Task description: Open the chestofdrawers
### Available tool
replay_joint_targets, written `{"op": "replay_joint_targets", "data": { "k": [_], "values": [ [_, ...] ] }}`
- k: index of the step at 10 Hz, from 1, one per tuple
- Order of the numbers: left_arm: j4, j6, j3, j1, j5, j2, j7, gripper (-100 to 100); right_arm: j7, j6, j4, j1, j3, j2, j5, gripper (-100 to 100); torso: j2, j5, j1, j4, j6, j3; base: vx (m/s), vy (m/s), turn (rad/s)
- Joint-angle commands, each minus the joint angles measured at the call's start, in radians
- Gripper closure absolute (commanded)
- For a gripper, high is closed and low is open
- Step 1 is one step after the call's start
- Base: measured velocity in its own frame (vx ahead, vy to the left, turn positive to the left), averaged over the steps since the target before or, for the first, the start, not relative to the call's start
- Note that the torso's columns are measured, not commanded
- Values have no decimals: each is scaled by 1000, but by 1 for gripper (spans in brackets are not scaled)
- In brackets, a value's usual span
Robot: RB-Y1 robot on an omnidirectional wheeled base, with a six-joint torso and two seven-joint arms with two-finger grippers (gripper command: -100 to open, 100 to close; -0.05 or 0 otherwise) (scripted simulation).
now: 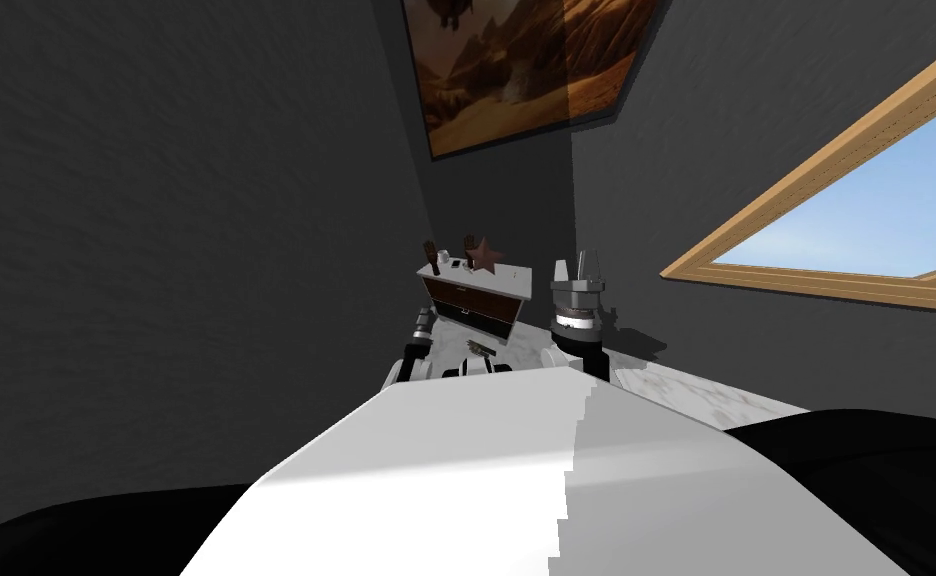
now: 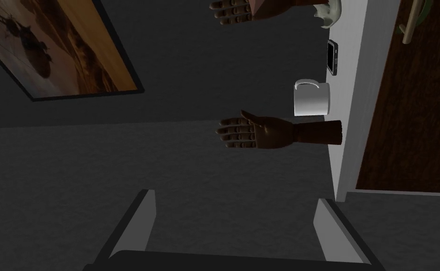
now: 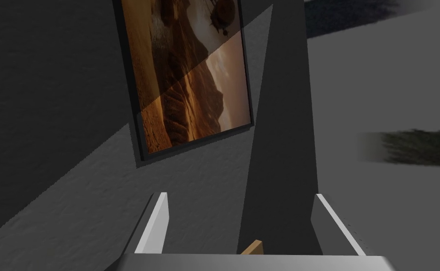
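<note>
While the left gripper [image 2: 235,201] and right gripper [image 3: 241,197] both gape empty, the white-topped, brown-fronted chest of drawers [image 1: 476,298] sits mid-frame in the head view, and a left reach aimed past its top risks toppling the white mug [image 2: 311,99] or dark wooden hand [image 2: 261,132].

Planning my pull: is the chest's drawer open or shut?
Shut: the chest's brown fronts lie in one plane under its white top, none pulled out; the open left gripper is off the handle.

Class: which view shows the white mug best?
Left wrist view: the mug is large, handle visible, beside a wooden hand. Head view shows it tiny atop the chest of drawers; right wrist view faces the wall.
</note>
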Motion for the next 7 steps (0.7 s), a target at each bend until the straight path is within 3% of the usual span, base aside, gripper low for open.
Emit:
{"op": "replay_joint_targets", "data": {
  "k": [1, 7],
  "values": [
    [51, 25, -18, -33, -2, -9, 1, -100, 0, 0, 0, 0, 0, 0, 0, 0, 0, 0, 0, 0, 0, 0, 80, -9, -60],
    [213, 70, -67, -117, -4, -8, 10, -100, 0, 0, 0, 0, 0, 0, 0, 0, 0, 0, 1, 0, 0, 0, 103, -4, -81]
  ]
}}
